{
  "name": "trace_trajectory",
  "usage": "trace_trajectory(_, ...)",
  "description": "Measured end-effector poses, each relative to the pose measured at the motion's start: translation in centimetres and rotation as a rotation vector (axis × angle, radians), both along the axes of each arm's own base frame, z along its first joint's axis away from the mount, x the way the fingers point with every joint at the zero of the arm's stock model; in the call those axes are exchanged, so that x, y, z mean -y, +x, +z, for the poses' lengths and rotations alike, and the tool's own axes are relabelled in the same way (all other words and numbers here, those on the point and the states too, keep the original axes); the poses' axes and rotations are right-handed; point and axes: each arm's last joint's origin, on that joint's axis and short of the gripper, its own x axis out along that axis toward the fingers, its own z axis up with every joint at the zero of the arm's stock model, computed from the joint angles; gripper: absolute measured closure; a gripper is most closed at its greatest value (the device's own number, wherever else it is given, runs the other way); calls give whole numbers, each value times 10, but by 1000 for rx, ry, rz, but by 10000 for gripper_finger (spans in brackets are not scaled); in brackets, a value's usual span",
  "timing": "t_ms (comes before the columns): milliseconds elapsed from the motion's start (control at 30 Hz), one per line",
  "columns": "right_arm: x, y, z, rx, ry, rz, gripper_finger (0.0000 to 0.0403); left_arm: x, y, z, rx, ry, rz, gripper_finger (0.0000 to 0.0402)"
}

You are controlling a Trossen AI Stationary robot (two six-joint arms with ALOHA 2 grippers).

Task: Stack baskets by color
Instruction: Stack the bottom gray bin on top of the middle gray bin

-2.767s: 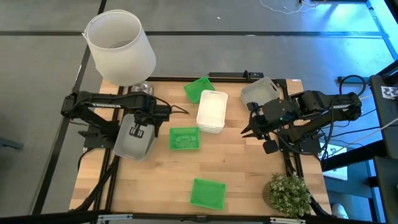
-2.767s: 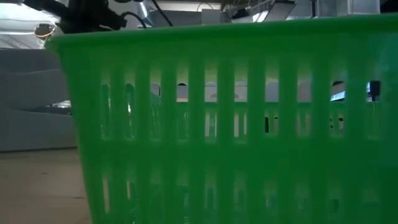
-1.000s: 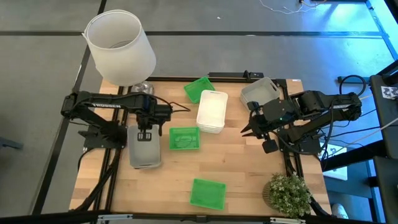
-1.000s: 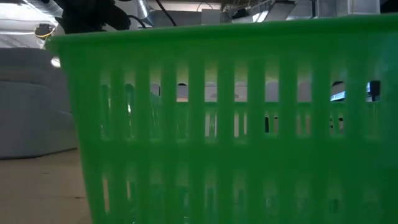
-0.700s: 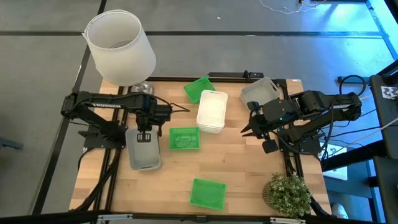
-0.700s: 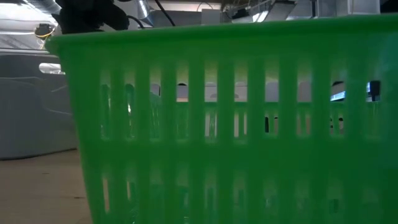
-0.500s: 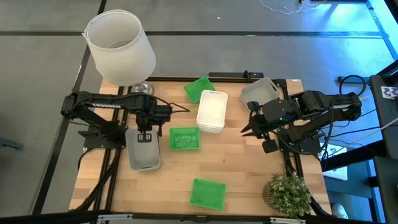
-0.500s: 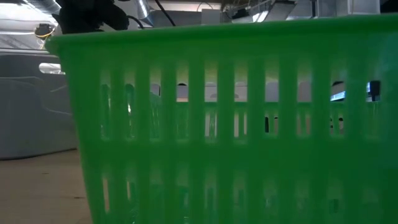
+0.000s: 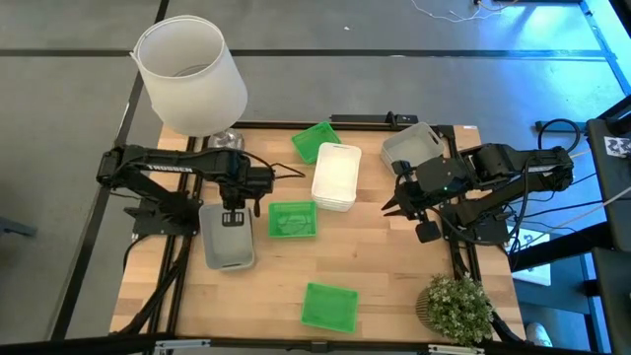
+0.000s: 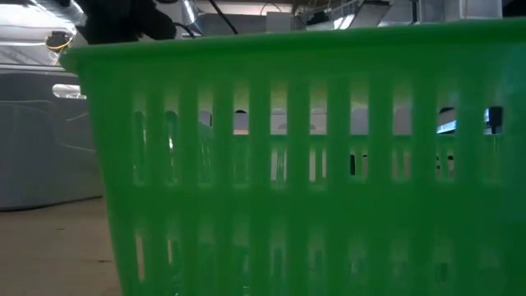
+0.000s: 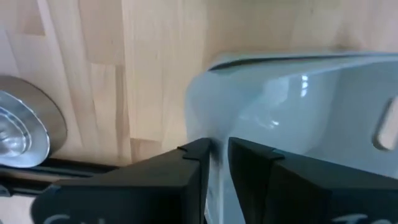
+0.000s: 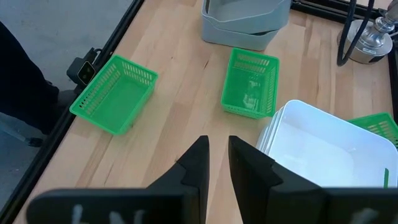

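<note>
My left gripper (image 9: pixel 232 211) points down at the far end of a translucent grey basket (image 9: pixel 228 237). This basket sits nested in a second grey basket (image 12: pixel 244 35) at the table's left. A third grey basket (image 9: pixel 412 146) stands at the far right. Stacked white baskets (image 9: pixel 335 176) lie in the middle. Green baskets lie at the far edge (image 9: pixel 315 141), in the middle (image 9: pixel 293 219) and near the front (image 9: pixel 329 306). My right gripper (image 9: pixel 392 207) hangs slightly open in the air, right of the white stack, holding nothing. My left gripper has the upper grey basket's far short wall (image 11: pixel 217 144) between its two fingers, one finger inside the basket and one outside. The fingers come from above, pointing down. The basket sits tilted in the grey basket below it, not lifted.
A large white lampshade (image 9: pixel 192 74) stands over the far left corner, with a round metal base (image 9: pixel 225 141) beside it. A small potted plant (image 9: pixel 456 306) stands at the near right corner. In the low view the near green basket (image 10: pixel 304 156) fills nearly the whole picture.
The grey basket under my left gripper has turned straighter and moved toward the front, and sits tilted on the one below. Only my right arm has kept still.
</note>
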Motion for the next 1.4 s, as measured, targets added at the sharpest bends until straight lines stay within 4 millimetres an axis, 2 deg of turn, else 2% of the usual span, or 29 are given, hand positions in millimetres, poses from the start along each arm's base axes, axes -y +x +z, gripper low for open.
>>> trace_trajectory(233,0,0,0,0,0,1,341,-1,-8,-27,-98,30,-24,351)
trace_trajectory(333,0,0,0,1,0,1,341,-1,-10,-31,-118,34,-29,366)
trace_trajectory(400,0,0,0,1,-1,1,341,-1,-10,-31,-118,34,-28,389)
trace_trajectory(500,0,0,0,1,-1,2,341,-1,-10,-31,-121,31,-27,398)
trace_trajectory(667,0,0,0,2,-1,2,341,1,-14,-28,-156,-20,-21,401)
trace_trajectory(933,0,0,0,2,-1,3,341,2,-11,-8,-120,-95,-26,401)
trace_trajectory(1400,0,0,0,2,0,1,341,2,-12,-8,-123,-108,-3,401)
